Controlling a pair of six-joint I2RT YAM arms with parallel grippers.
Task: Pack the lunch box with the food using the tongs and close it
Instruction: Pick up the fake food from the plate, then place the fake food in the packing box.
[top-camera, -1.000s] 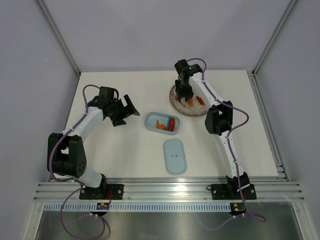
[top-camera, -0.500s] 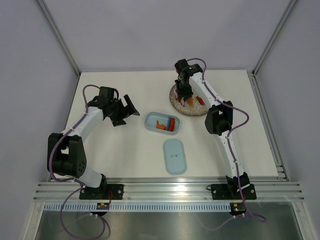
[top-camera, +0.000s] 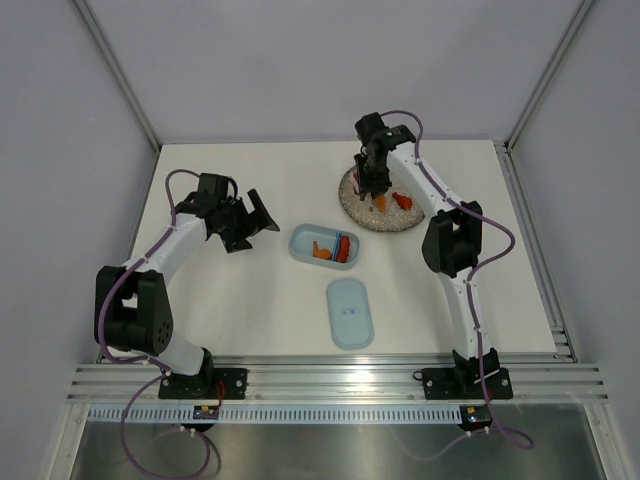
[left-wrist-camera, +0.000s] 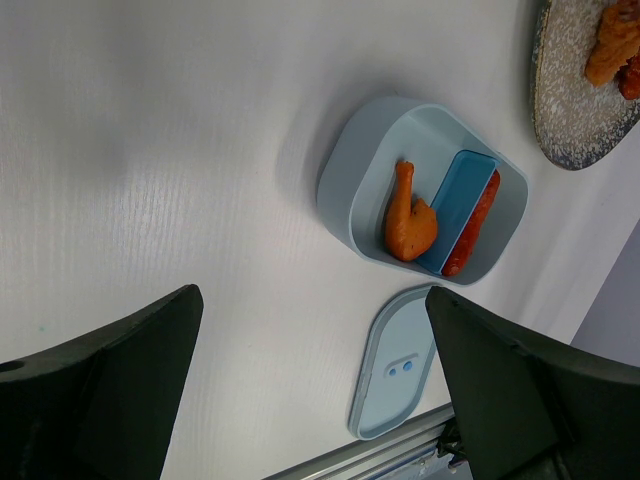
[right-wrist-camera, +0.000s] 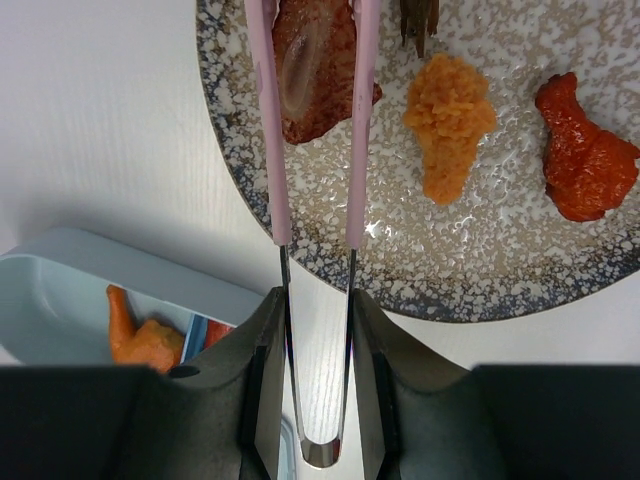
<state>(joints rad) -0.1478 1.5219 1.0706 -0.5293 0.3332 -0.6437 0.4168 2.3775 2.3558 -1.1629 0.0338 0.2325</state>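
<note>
My right gripper is shut on the tongs, whose pinkish arms reach out over the speckled plate. The arms straddle a brown piece of food, one along each side. On the plate also lie an orange nugget and a red drumstick. The pale-blue lunch box stands open, holding an orange drumstick and a red sausage beside a blue divider. Its lid lies flat nearer the arm bases. My left gripper hangs open and empty left of the box.
A dark scrap of food sits at the far part of the plate. Metal rails run along the near table edge and the right side. Grey walls close in the back and both sides.
The right arm shifted slightly right and back over the plate, its elbow swinging outward. The left arm, lunch box and lid have not moved.
</note>
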